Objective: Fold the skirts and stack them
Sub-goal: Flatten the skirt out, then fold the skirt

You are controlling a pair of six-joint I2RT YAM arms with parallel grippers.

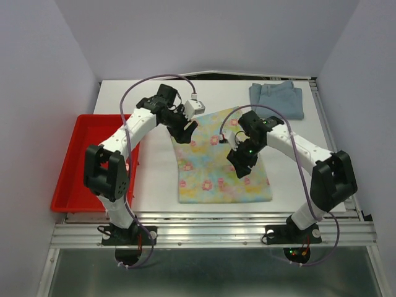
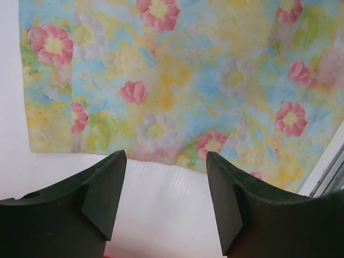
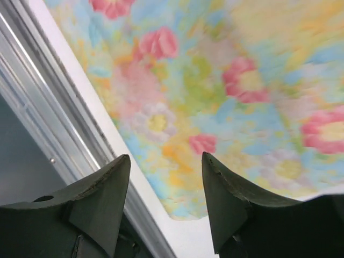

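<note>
The floral skirt (image 1: 218, 167) lies flat in the middle of the table, pastel yellow, blue and green with pink flowers. The light blue denim skirt (image 1: 276, 99) lies folded at the back right. My left gripper (image 1: 187, 131) hovers at the floral skirt's far left corner. In the left wrist view the left gripper (image 2: 166, 161) is open over bare white table, with the floral skirt (image 2: 177, 80) just beyond its tips. My right gripper (image 1: 242, 166) hangs over the cloth's right half. In the right wrist view it (image 3: 165, 161) is open and empty above the floral skirt (image 3: 231, 80).
A red tray (image 1: 74, 167) sits on the table's left end beside the left arm. An aluminium rail (image 3: 48, 118) runs along the table edge, close to the floral skirt's corner in the right wrist view. Grey walls enclose the table on three sides.
</note>
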